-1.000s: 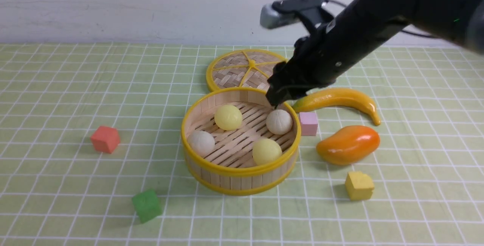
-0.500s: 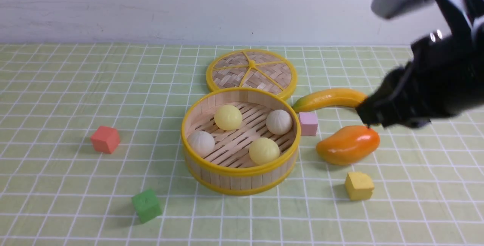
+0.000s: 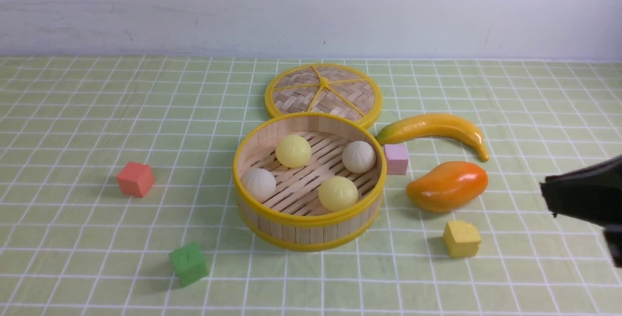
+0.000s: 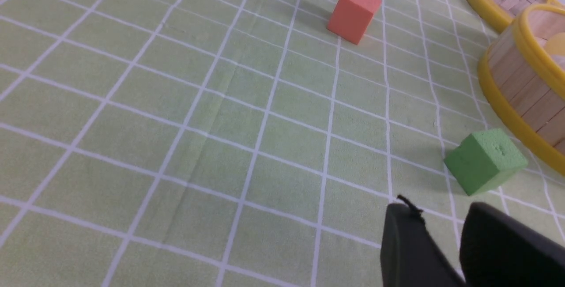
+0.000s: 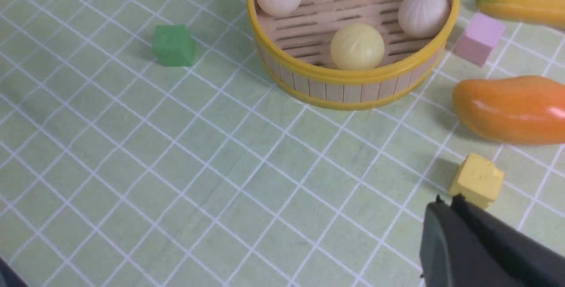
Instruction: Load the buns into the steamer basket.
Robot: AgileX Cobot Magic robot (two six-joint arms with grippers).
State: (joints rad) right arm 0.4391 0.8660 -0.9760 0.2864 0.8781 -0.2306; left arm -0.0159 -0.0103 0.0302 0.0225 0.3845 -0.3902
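Observation:
The steamer basket (image 3: 309, 236) stands mid-table and holds all the buns: a pale yellow one (image 3: 293, 150) at the back, a pleated off-white one (image 3: 358, 156) at the right, an off-white one (image 3: 258, 184) at the left, and a pale yellow one (image 3: 338, 193) at the front. The right wrist view also shows the basket (image 5: 353, 75). My right gripper (image 3: 545, 194) is shut and empty at the right edge, near the yellow cube (image 5: 476, 180). My left gripper (image 4: 439, 209) is slightly open and empty, low over the cloth beside the green cube (image 4: 485, 161); it is out of the front view.
The woven lid (image 3: 323, 90) lies behind the basket. A banana (image 3: 432, 129), a pink cube (image 3: 396, 158), an orange mango (image 3: 447, 184) and the yellow cube (image 3: 461, 238) lie to its right. A red cube (image 3: 135, 178) and the green cube (image 3: 188, 263) lie to its left.
My right arm has pulled away from the basket's back right rim, moving right and down to the right edge. The front yellow bun has rolled slightly left.

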